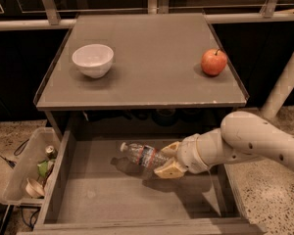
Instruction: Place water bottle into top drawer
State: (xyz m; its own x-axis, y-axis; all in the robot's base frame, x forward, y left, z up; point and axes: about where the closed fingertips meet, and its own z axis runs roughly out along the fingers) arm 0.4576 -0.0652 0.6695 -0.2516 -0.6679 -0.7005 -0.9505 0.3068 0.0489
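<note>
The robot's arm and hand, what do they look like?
The arm is a thick, smooth, off-white tube with a few small dark dots along it. It ends in a rounded white wrist collar. The hand, over the open drawer, has two short, tan, wedge-shaped fingers. No cables, lettering or sleeve show.

The water bottle [144, 155] is clear ribbed plastic. The gripper [168, 159], over the right part of the top drawer [112, 202], has tan matt fingers [170, 171] pressed on the bottle; the arm [255, 138] behind it is smooth cream plastic. The drawer and table top [152, 58] look grey, matt and smooth. The bowl [92, 60] is white and glossy. The apple [213, 62] has shiny skin. The bin [20, 173] at the left is translucent plastic.
</note>
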